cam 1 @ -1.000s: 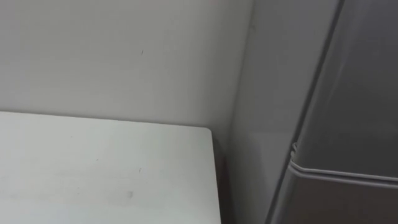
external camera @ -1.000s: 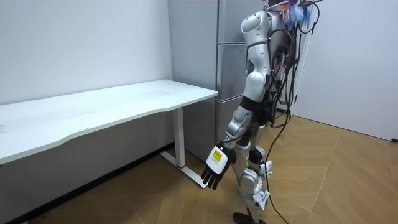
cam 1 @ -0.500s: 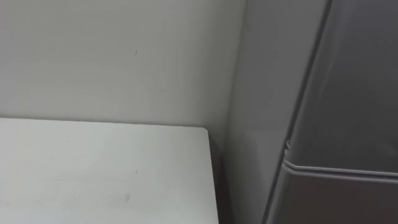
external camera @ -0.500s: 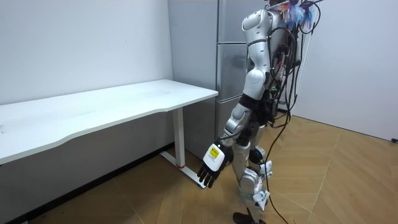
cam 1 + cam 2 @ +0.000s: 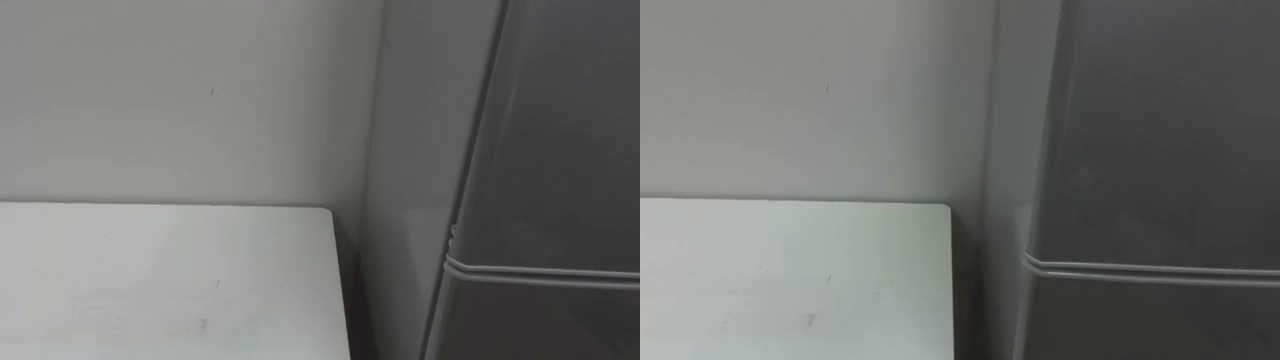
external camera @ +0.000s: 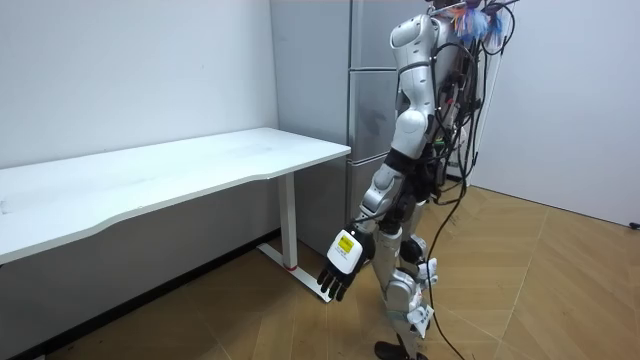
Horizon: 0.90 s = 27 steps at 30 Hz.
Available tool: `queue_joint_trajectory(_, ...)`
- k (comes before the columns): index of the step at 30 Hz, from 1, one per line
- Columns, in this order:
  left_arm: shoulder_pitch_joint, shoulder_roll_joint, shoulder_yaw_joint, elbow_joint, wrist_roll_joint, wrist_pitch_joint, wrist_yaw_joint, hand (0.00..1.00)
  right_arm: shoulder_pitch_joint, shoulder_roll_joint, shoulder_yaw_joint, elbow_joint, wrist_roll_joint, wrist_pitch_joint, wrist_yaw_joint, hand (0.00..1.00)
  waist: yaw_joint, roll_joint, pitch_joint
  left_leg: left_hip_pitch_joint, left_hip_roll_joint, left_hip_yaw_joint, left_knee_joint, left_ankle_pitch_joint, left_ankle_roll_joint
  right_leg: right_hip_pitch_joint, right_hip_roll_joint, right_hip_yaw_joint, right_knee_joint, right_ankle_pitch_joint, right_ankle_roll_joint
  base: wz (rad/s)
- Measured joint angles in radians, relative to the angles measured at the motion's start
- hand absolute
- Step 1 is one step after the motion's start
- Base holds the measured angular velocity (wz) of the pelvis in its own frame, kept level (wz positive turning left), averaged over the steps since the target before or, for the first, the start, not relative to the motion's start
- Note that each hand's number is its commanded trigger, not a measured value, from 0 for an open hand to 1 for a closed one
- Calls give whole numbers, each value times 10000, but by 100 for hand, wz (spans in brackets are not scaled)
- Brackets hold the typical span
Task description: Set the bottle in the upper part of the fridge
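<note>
The robot stood facing the grey fridge, just beside the end of the white counter that ran along the wall. Both fridge doors were closed, and the seam between the upper and lower door crossed the eye views at about the level of the counter's top. The counter's far right corner sat close to the fridge's side, with a dark gap between them. No bottle could be seen on the counter, on the floor or in a hand, so where it lay could not be told from these views; it might have been shut inside the upper compartment, or somewhere out of sight. One hand hung low beside the robot's leg on the counter side, fingers loosely spread and holding nothing, as an arm does when it has no job at that moment. By how the body stood, this looked like the left hand. The other hand was hidden behind the body. With the doors closed and the hand empty, the scene fitted either a bottle already stowed or one yet to be fetched.
</note>
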Motion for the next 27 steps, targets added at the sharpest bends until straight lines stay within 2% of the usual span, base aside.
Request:
queue_joint_trajectory(2, 1, -16, -25, -28, -148, -2, 0, 0, 70, 71, 315, 399, 2, 0, 39, 0, -26, 24, 17, 6, 0, 28, 1, -2, -3, -18, 11, 25, -15, -1, 0, -2)
queue_joint_trajectory(6, -41, -50, -95, 29, -199, -32, 1, 0, 209, 580, 767, 1443, -139, 4, 290, 0, -35, 41, 23, 52, 1, 2, 14, -1, -4, 3, 33, 29, -12, -11, -9, -2)
queue_joint_trajectory(10, -23, -206, -90, 77, -199, -32, 2, 0, 340, 1167, 996, 2381, -1231, 122, 634, 0, -7, 140, 23, 81, -1, 14, 5, 0, -5, 22, 25, 15, 7, -16, -6, 0)
queue_joint_trajectory(14, -65, -267, -97, 292, -291, -55, 15, 0, 402, 1188, 1399, 3082, -2167, 134, 893, 0, -12, 195, 31, 124, 7, 34, -3, -1, -5, 37, 35, 119, 35, -16, -7, -3)
queue_joint_trajectory(19, -105, -574, -116, 710, -261, -38, 23, 0, 529, 1197, 2319, 3689, -4686, 348, 1230, 0, 26, 348, 31, 127, 11, 41, -1, -24, -21, 19, 38, 155, 41, -16, -8, -2)
queue_joint_trajectory(23, -122, -521, -499, 806, -281, -37, 23, 0, 486, 1190, 3090, 4319, -6861, 408, 1842, 0, 64, 398, 29, 133, 13, -18, 45, -22, -24, 5, 42, 119, 17, -20, -16, 4)
queue_joint_trajectory(27, -254, -528, -785, 805, -259, -45, 23, 0, 510, 1185, 4045, 4939, -8478, 752, 2544, 0, 336, 426, 28, 193, 8, 44, 23, -21, -26, 13, 50, 181, 64, -36, -29, -5)
